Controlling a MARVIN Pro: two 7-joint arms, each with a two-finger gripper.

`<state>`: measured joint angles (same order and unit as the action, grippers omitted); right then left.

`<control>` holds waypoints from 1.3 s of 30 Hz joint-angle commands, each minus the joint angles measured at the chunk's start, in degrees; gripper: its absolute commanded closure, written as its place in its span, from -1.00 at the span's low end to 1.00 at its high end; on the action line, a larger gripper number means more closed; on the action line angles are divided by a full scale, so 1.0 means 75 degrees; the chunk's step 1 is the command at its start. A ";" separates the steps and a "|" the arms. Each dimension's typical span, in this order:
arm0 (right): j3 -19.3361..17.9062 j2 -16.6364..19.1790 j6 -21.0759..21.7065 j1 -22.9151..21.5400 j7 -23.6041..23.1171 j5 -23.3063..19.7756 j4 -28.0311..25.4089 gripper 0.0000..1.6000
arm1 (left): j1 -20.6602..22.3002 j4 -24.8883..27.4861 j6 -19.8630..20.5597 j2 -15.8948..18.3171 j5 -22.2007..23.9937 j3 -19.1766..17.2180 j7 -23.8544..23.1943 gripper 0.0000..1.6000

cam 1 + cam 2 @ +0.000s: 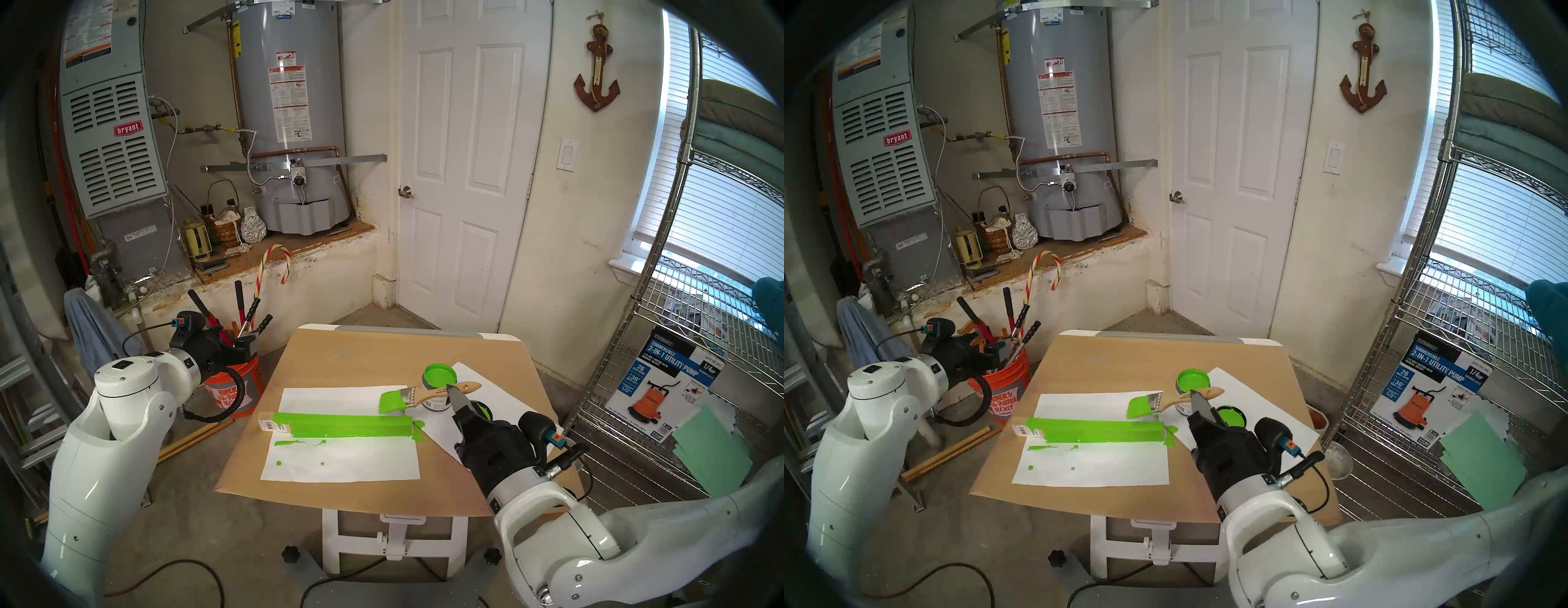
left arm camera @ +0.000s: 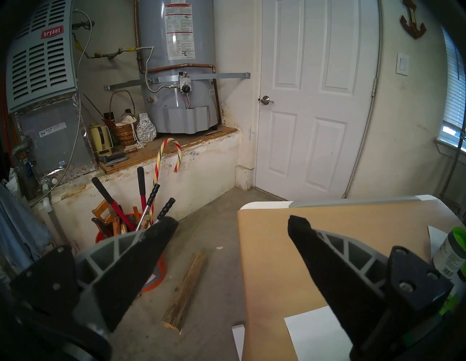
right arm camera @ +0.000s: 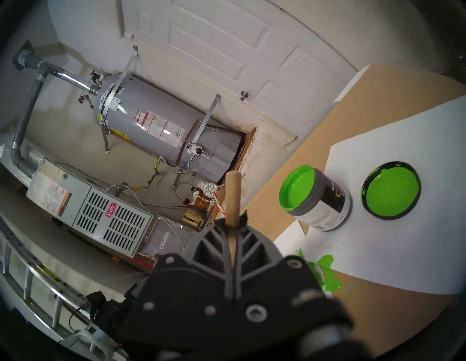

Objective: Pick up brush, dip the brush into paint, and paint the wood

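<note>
My right gripper [image 1: 450, 388] is shut on the pale wooden handle of the brush [image 1: 426, 395]. Its green bristles [image 1: 392, 401] point left, just over the right end of the wood [image 1: 339, 424]. That long strip is coated green, with a barcode sticker at its left end. In the right wrist view the handle's end [image 3: 233, 196] sticks out past the shut fingers. The open jar of green paint [image 1: 439, 375] stands just behind the handle, seen also from the wrist [image 3: 317, 199]. My left gripper [image 2: 232, 224] is open and empty, off the table's left side.
The jar's lid [image 3: 390, 190] lies green side up on a white sheet [image 1: 500, 390]. Another sheet [image 1: 339, 463], smeared green, lies under the strip on the brown-papered table [image 1: 360, 356]. An orange tool bucket [image 1: 237, 382] stands below the left gripper, and a wire shelf [image 1: 679, 339] stands to the right.
</note>
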<state>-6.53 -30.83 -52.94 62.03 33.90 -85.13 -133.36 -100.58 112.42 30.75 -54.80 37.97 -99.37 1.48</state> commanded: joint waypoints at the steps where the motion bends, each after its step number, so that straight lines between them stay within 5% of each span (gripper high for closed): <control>1: -0.0005 -0.0799 0.0617 -0.0444 -0.0404 -0.0173 0.0074 1.00 | 0.0074 0.0100 -0.0044 0.0023 -0.0006 -0.0067 0.0006 -1.00; 18: 0.0068 -0.2289 0.1994 -0.0923 -0.0827 -0.0692 0.0999 1.00 | 0.0082 0.0083 -0.0040 0.0028 -0.0002 -0.0055 0.0002 -1.00; 39: 0.0267 -0.3745 0.2519 -0.1187 -0.0891 -0.0948 0.2102 1.00 | 0.0085 0.0083 -0.0042 0.0030 -0.0002 -0.0055 0.0002 -1.00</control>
<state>-4.78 -53.45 -34.23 54.45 27.84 -92.41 -118.49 -100.49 112.27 30.75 -54.75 37.99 -99.28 1.45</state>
